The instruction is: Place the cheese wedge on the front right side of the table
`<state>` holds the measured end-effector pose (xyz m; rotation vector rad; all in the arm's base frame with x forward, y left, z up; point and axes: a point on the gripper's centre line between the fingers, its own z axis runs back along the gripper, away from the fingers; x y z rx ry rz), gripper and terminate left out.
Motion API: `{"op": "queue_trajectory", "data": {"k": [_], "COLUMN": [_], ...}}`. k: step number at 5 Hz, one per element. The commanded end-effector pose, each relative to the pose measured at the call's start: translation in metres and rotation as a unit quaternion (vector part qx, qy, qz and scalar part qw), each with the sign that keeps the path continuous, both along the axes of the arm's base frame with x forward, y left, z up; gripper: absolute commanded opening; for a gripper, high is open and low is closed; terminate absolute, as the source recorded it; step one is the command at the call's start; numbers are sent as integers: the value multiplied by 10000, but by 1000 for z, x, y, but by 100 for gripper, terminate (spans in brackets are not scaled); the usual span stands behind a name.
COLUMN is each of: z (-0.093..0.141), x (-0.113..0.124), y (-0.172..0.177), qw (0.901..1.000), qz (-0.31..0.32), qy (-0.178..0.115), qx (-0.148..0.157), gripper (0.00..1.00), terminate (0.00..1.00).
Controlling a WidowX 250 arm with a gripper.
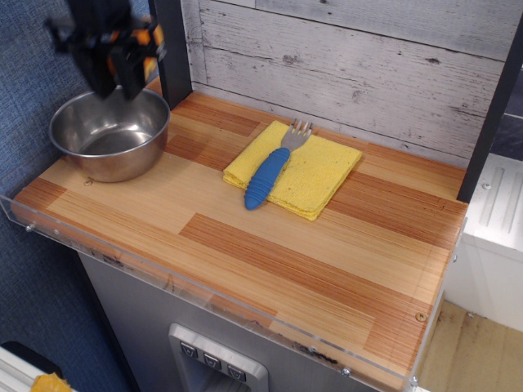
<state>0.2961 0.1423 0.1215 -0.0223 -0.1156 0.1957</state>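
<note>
My gripper (116, 80) hangs at the far left, lifted clear above the steel bowl (110, 135), and is motion-blurred. A small orange piece, the cheese wedge (149, 37), sits against the right side of the gripper's fingers and rides with them. The gripper is shut on it. The bowl's inside looks empty. The table (270, 245) is a striped wooden top with a clear acrylic rim. Its front right part is bare wood.
A yellow sponge cloth (315, 171) lies at the middle back with a blue-handled fork (268, 175) on it. A dark post (172, 49) stands just right of the gripper. A whitewashed plank wall runs along the back.
</note>
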Motion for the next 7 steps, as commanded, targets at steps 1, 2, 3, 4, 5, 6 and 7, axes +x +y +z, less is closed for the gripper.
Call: {"op": "queue_trajectory", "data": {"k": [1, 2, 3, 4, 5, 6, 7], "z": [24, 9, -7, -37, -67, -85, -91], "x": [-35, -54, -61, -66, -64, -59, -55], "y": [-87, -116, -138, -172, -212, -242, -255], "qw": [9999, 9995, 9986, 9973, 9950, 9953, 9977], "qz": [-135, 211, 176, 44, -298, -318, -67], "qy": [-77, 146, 463, 715, 945, 903, 643], "qx": [15, -157, -197, -147, -78, 106, 187], "gripper": [0, 0, 0, 0, 0, 0, 0], "terminate": [0, 0, 0, 0, 0, 0, 0]}}
